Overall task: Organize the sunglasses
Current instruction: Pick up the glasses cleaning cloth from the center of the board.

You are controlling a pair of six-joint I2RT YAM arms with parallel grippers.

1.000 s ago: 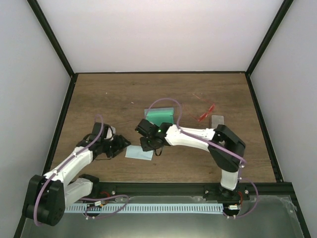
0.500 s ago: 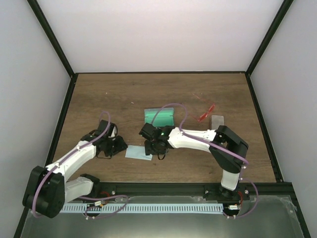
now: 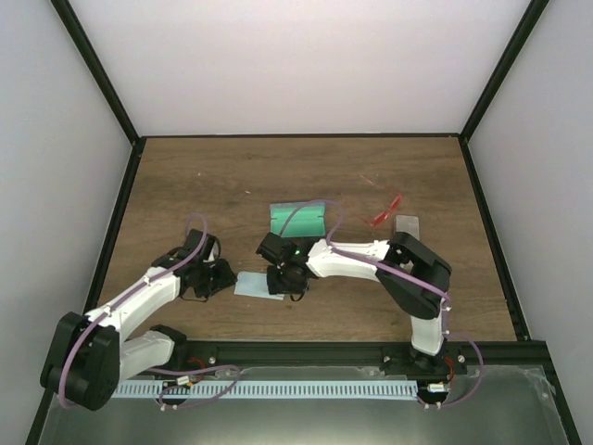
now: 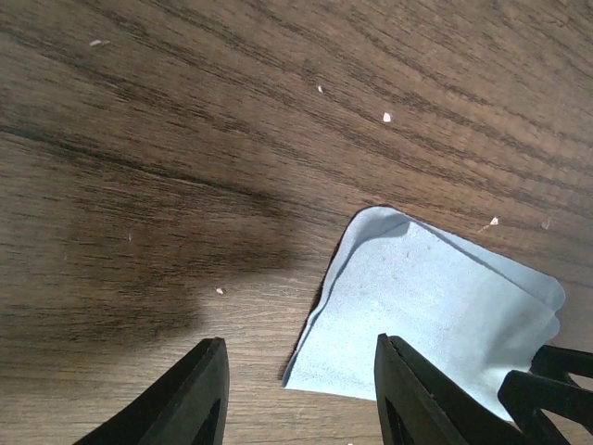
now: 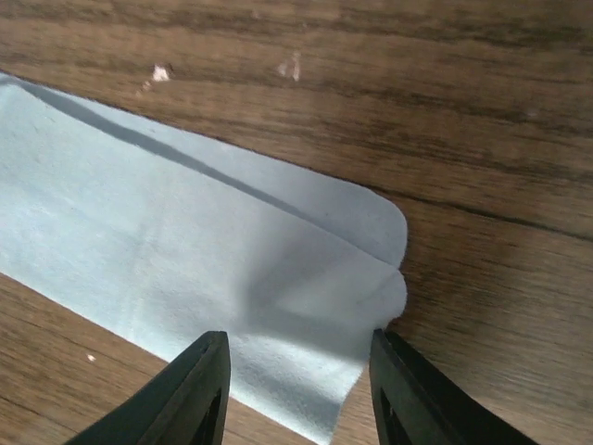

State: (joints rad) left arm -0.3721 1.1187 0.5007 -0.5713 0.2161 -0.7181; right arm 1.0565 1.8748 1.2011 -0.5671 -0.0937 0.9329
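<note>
Frankly, neither of my tools is on the sunglasses; my left gripper [image 4: 301, 399] is spread and empty over the near corner of a pale blue cloth [image 4: 435, 311], and my right gripper [image 5: 296, 394] is likewise spread and empty, straddling the cloth's opposite, folded corner. The red-orange pair [image 3: 384, 212] lies well apart from both, on the far right of the table [image 3: 232, 176], just beside a small grey case [image 3: 406, 225]; the translucent pink pair [image 3: 370, 180] shows only as a faint line a little beyond it, too thin for me to read which way it lies.

I judge both pairs light, thin and springy, with slick lenses and weak hinges; I would pinch across the bridge or a folded temple, softly, never on the lens. An open green-lined case [image 3: 298, 219] sits mid-table, near my right arm; bare wood surrounds both pairs, so my approach from above looks free. The back black rail is the nearest edge, beyond the pink pair; a forward nudge could slide such light frames toward it.
</note>
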